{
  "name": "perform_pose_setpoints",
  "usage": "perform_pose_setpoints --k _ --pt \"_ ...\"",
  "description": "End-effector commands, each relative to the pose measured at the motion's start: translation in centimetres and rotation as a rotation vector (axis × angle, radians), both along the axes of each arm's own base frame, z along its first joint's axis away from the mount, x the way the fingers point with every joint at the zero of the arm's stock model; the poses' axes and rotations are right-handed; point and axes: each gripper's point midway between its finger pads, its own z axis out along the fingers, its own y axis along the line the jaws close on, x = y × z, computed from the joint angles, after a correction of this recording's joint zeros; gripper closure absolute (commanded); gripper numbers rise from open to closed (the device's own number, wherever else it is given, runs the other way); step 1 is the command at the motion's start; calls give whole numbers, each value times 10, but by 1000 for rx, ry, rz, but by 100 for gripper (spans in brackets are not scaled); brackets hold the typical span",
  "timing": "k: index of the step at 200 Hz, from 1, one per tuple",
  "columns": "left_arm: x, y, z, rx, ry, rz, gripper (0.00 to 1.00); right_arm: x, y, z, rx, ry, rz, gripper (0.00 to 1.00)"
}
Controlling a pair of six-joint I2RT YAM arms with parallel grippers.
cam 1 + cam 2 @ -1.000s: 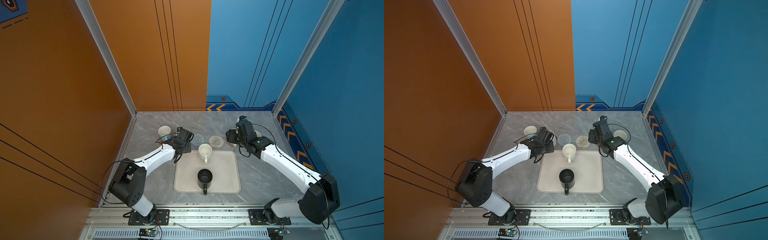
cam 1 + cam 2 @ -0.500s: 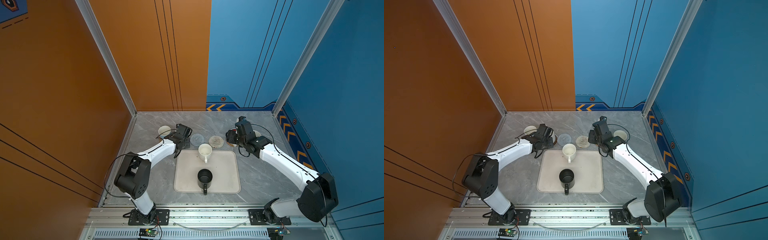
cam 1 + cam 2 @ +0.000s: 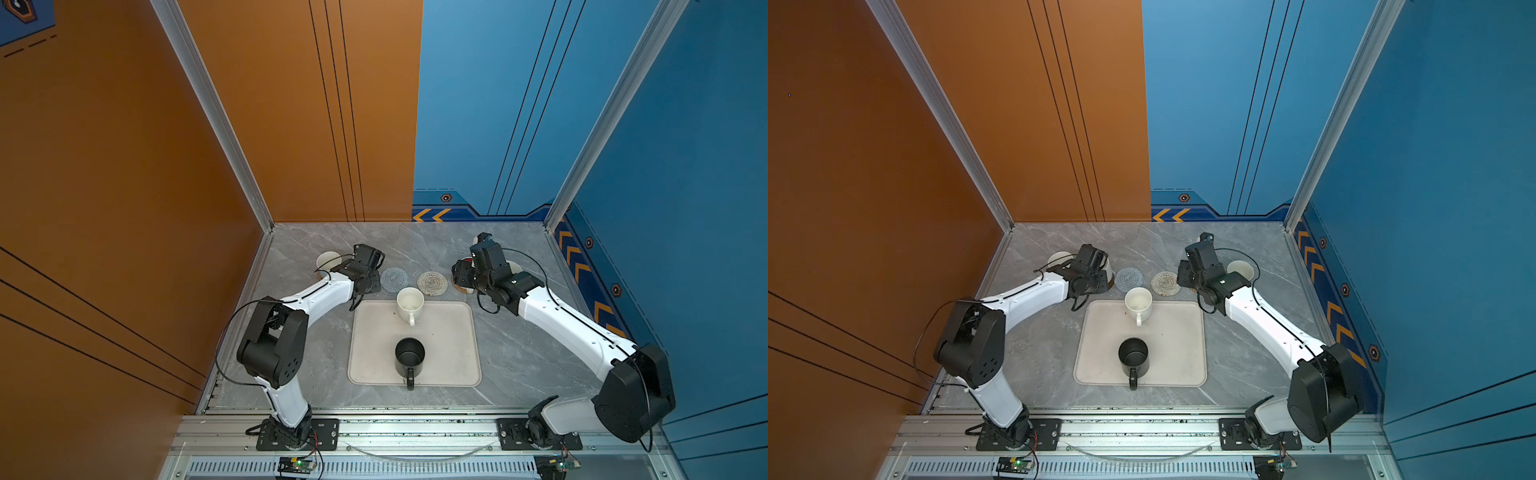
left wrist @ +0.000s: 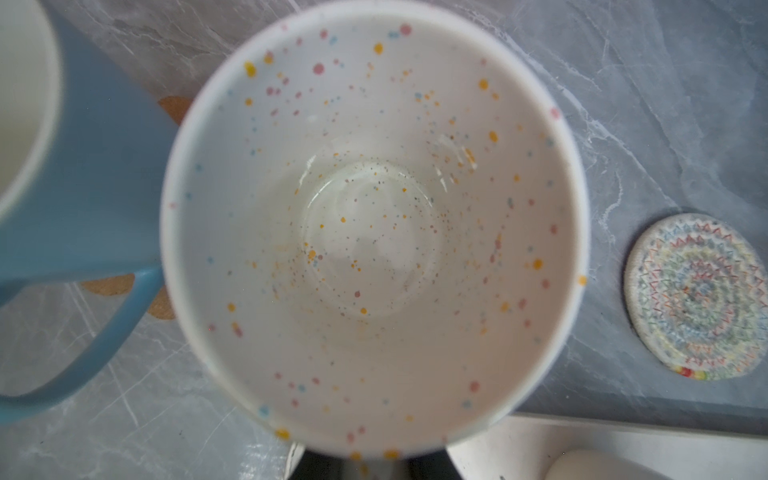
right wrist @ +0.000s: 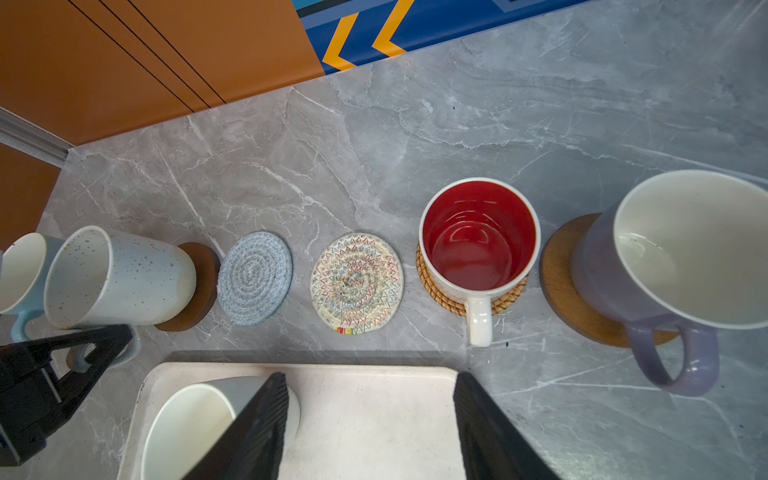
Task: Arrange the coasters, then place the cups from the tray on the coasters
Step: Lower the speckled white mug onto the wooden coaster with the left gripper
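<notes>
1. The left gripper [image 5: 95,349] appears clamped on the handle of the white mug with coloured speckles [image 4: 374,228]. The contact itself is partly hidden. That mug stands upright on a round brown wooden coaster [image 5: 203,286].
2. The right gripper [image 5: 374,428] hangs over the far rim of the flat cream-beige rectangular tray [image 3: 449,361]. Its jaws are spread with nothing between them.
3. The next cup, I judge, is the cream-white handled mug [image 3: 410,300], upright at the tray's far edge.
   - From the right gripper it lies toward the middle of the grey marble table [image 5: 415,145] and slightly toward the robot's base.
   - Its handle points at the near edge, away from the coasters.
   - Both grippers are about equally near it, and only the right one is free.
4. Just beyond it lie two bare mats, side by side and apart: a grey-blue woven round [image 5: 255,278] and a white woven round with coloured zigzag stitching [image 5: 357,282].
5. There are six cups.
   - Two are on the tray: the cream-white one and a black handled mug [image 3: 409,355], whose handle also points to the near edge.
   - Four are on mats:
     - the speckled one
     - a light blue mug [image 4: 95,166] on a tan paw-shaped mat [image 4: 108,284]
     - a white mug with red inside [image 5: 478,237] on a golden rattan round [image 5: 446,305]
     - a lavender mug [image 5: 685,249] on a second brown wooden disc [image 5: 565,282]
6. There are six coasters, four covered and two bare, and one tray.
</notes>
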Motion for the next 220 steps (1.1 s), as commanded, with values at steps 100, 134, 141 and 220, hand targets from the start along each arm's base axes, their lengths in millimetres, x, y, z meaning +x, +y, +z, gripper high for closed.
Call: perform_pose_setpoints --k 100,134,141,220 --pt "22 6 23 22 -82 22 100 1 -1 -13 -7 45 9 38" --pt "22 5 19 26 -72 24 100 1 -1 -14 -7 46 11 38" --pt "22 5 18 27 -70 22 100 1 -1 -14 -7 46 11 38" --pt "20 8 14 38 -57 34 100 2 -1 -15 -5 50 12 38"
